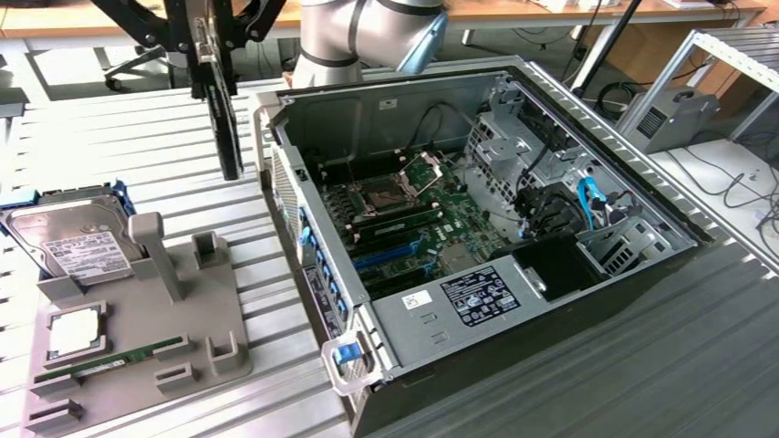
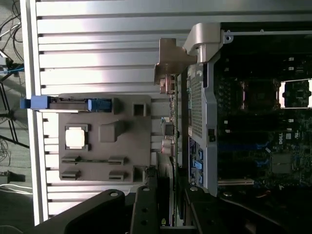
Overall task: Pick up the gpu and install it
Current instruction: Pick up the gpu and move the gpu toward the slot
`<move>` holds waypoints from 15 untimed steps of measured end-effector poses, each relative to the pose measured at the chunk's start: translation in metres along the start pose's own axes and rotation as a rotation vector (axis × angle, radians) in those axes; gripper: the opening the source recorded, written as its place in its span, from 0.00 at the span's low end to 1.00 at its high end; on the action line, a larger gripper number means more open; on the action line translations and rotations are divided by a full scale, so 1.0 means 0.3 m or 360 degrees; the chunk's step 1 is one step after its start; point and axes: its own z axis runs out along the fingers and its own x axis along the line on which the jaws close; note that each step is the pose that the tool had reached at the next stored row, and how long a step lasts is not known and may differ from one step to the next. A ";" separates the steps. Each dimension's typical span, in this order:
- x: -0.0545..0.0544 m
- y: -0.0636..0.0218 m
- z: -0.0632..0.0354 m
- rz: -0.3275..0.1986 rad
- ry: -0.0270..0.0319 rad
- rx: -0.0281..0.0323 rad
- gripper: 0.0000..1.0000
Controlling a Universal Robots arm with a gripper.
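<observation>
The gpu (image 1: 226, 128) hangs edge-on as a thin dark card above the slatted table, just to the exterior view's left of the open computer case (image 1: 277, 173). My gripper (image 1: 210, 46) is shut on the card's upper end. In the wrist view the gpu (image 2: 169, 131) runs away from my gripper (image 2: 169, 214), with its silver bracket (image 2: 168, 63) at the far end, beside the case's side wall (image 2: 200, 112). The motherboard (image 1: 414, 228) lies exposed inside the case.
A grey parts fixture (image 1: 195, 319) stands at the exterior view's left. It carries a hard drive (image 1: 73, 242), a CPU (image 1: 76, 330) and a RAM stick (image 1: 109, 360). Cables and drive cages (image 1: 572, 201) crowd the case's right side.
</observation>
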 end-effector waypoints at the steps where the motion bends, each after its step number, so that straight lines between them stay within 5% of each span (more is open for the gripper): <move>1: -0.020 -0.022 0.004 0.0000 0.00027 0.00001 0.26; 15: -0.062 -0.082 0.014 0.0000 0.00068 0.00002 0.26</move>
